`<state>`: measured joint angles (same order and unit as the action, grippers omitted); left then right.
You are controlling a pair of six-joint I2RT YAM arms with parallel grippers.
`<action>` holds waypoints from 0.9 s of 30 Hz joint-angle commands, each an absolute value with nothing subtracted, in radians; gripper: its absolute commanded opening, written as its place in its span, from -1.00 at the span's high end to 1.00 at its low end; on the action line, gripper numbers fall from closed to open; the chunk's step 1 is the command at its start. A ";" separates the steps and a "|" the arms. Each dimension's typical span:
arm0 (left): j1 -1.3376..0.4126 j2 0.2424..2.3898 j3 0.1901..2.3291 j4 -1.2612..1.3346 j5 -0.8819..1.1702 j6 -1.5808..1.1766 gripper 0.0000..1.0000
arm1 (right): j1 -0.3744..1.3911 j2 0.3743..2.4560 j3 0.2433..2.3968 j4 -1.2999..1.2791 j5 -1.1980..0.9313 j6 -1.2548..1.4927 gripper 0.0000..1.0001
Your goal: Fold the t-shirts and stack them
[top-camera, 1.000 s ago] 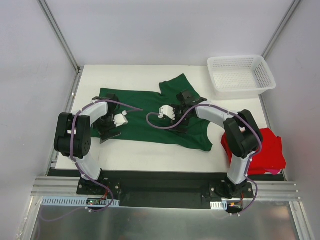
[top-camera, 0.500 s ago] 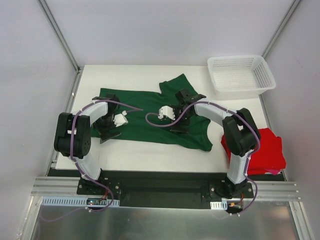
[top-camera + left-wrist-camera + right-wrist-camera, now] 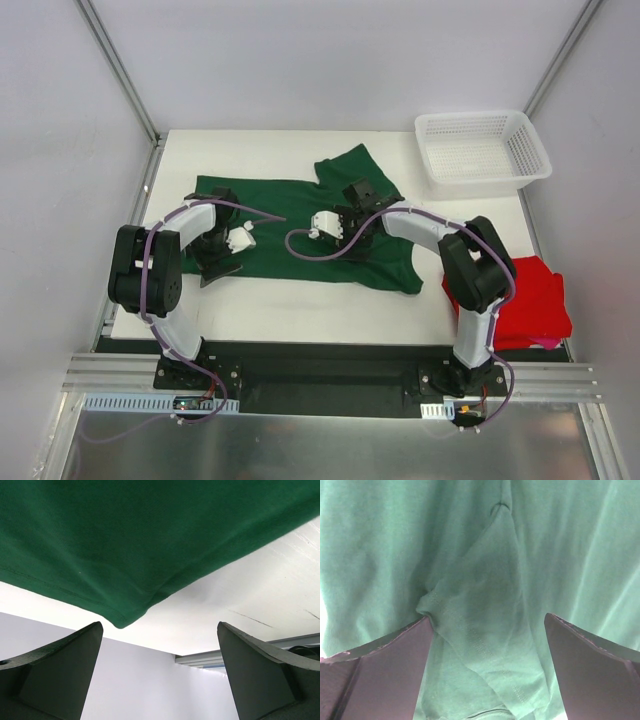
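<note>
Working the first fold on the dark green t-shirt [image 3: 270, 255], as I judge it. It lies spread, somewhat rumpled, across the middle of the counter [image 3: 300, 305]. The red t-shirt [image 3: 540, 295] sits bunched at the near right edge, partly under the right arm, well apart from the green one.

- Left end effector [image 3: 157, 630]: wide open, holding nothing, low by the shirt's left end. Its wrist view shows a hemmed corner just ahead of the fingers, bare counter beyond.
- Right end effector [image 3: 487, 622]: wide open, holding nothing, over the shirt's middle right. A raised pucker of cloth sits between the fingers.

To do it well:
- Left should close on that corner, taking all the cloth at the hem, not a single layer.
- Right should pinch at an edge rather than mid-panel; a grab on the pucker would likely drag the body into a lump.
- Lift both sides level, so the fold lands square.

Risk: the right arm's cable trails over the cloth and may snag.
</note>
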<state>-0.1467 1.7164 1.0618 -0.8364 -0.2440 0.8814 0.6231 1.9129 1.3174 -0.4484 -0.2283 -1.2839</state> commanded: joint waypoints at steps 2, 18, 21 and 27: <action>-0.146 1.707 1.101 -0.876 -0.232 0.876 -0.98 | 0.632 1.893 1.307 -0.305 -0.126 -1.255 -0.93; -0.152 1.785 1.157 -0.870 -0.206 0.838 -0.97 | 0.627 1.851 1.382 -0.333 -0.086 -1.210 -0.92; -0.163 1.799 1.163 -0.870 -0.203 0.841 -0.98 | 0.627 1.867 1.387 -0.327 -0.077 -1.201 -0.92; -0.169 1.810 1.173 -0.868 -0.201 0.845 -0.98 | 0.629 1.914 1.451 -0.415 -0.110 -1.172 -0.93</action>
<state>-0.1585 1.8015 1.1404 -0.8433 -0.2253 0.8513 0.6273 1.9072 1.3586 -0.3428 -0.0822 -1.2121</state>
